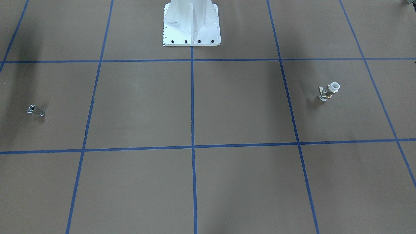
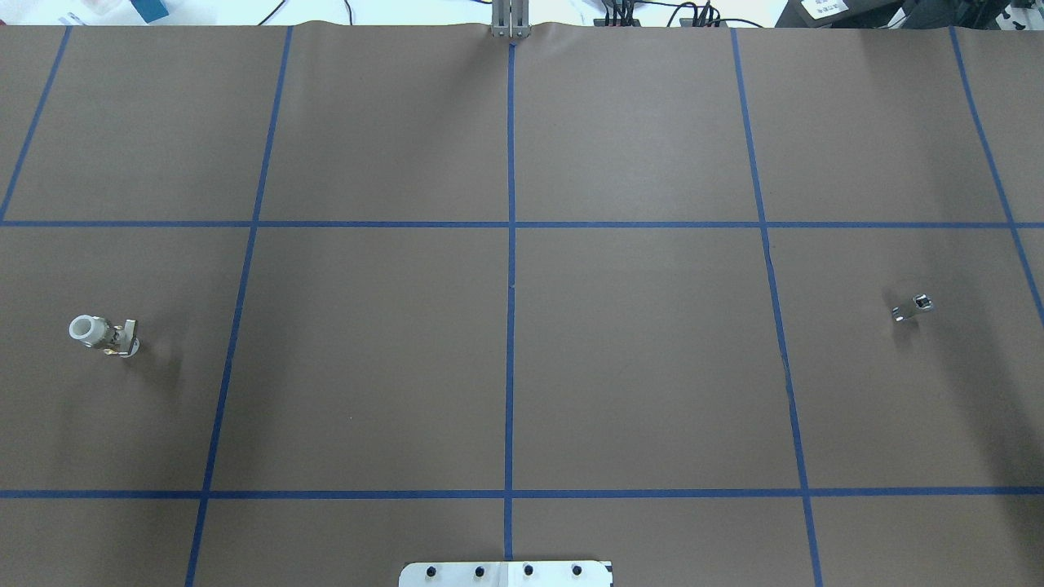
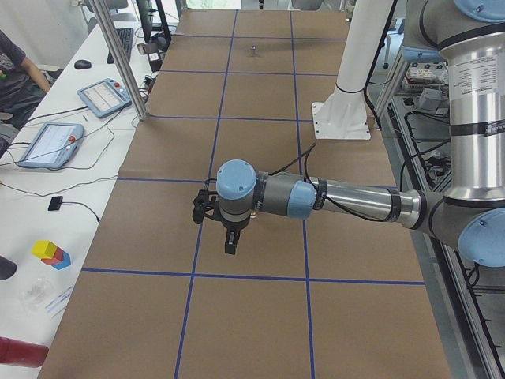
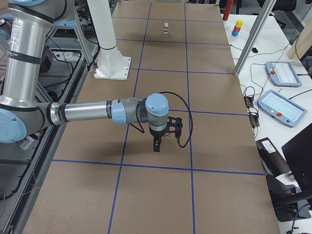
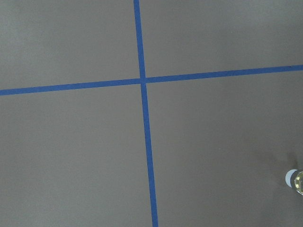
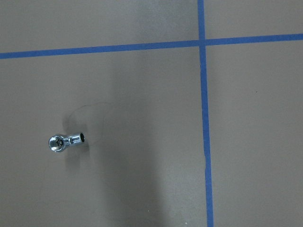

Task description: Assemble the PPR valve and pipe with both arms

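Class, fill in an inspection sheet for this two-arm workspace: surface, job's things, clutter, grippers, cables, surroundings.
Surface: brown paper with a blue tape grid, lying flat.
Job's things: PPR valve upright on the robot's left side; pipe lying on the right side, far apart.
Clutter: nothing seen on the paper.
Grippers: left gripper and right gripper above the paper, neither at a part; both open.
Cables: black cable loops at each wrist.
Surroundings: white pedestal base; teach pendants; coloured blocks; a person's arm.
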Action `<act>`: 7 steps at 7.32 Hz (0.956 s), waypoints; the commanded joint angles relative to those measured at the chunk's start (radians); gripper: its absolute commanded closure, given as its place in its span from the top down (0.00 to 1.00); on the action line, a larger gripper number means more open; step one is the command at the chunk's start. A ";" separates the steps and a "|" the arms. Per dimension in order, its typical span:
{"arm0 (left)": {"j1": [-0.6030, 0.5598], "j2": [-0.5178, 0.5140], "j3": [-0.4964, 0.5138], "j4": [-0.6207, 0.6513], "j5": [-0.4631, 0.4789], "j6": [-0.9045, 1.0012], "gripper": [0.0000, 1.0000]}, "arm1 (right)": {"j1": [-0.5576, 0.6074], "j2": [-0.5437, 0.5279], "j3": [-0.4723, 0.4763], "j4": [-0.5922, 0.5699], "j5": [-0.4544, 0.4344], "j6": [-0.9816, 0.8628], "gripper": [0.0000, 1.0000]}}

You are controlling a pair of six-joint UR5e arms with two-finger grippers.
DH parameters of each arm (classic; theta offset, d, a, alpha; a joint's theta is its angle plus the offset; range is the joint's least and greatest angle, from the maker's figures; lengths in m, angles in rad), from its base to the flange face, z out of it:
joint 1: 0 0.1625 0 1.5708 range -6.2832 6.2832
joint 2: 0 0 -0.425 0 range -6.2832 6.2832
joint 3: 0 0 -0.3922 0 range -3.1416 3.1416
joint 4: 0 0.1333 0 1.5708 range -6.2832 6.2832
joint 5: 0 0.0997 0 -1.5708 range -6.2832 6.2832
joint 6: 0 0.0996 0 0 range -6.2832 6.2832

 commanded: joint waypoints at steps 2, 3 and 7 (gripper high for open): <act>0.002 -0.003 -0.005 -0.008 -0.001 0.004 1.00 | -0.003 -0.006 -0.036 0.161 0.019 -0.008 1.00; 0.004 -0.012 -0.013 -0.007 -0.002 -0.046 1.00 | -0.007 -0.006 -0.044 0.173 0.016 -0.001 1.00; 0.244 -0.038 -0.047 -0.160 0.087 -0.368 0.99 | -0.050 -0.006 -0.046 0.173 -0.027 0.002 1.00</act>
